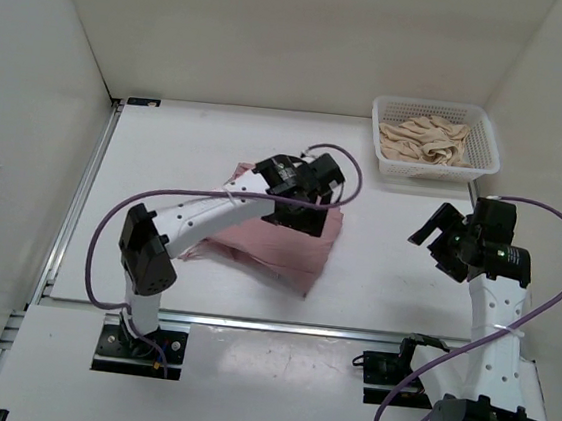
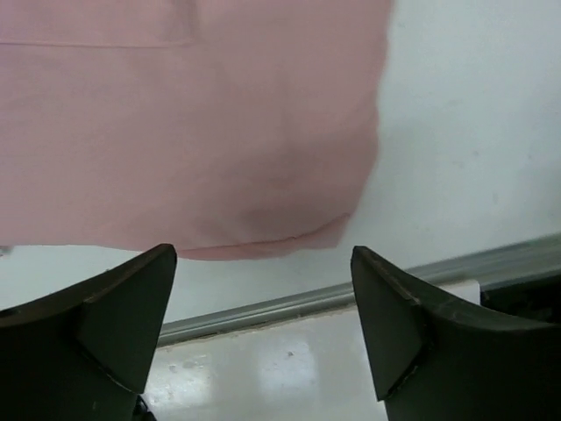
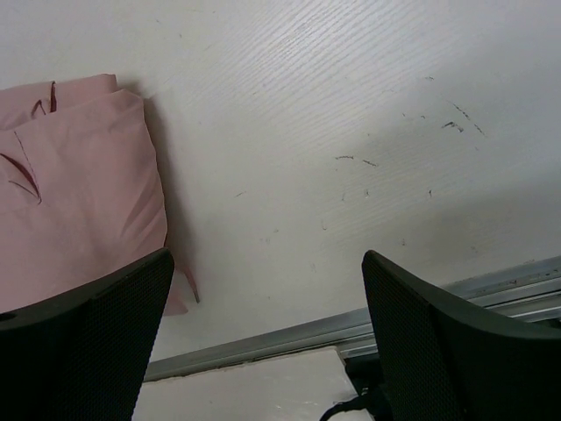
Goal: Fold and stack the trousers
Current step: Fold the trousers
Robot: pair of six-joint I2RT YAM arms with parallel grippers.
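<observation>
From above, your left gripper (image 1: 315, 189) is hanging over the folded pink trousers (image 1: 282, 246) lying on the white table (image 1: 164, 178). Its wrist view is showing jaws spread wide, holding nothing. Your right gripper (image 3: 267, 259) is gaping empty over the scuffed table

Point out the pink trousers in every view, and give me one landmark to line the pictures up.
Top external: the trousers lie near the picture's centre, partly under the left arm.
Left wrist: the trousers fill the upper left.
Right wrist: the trousers sit at the left edge.
Shared landmark: the metal rail on the near side of the trousers, also seen from the left wrist and right wrist.
</observation>
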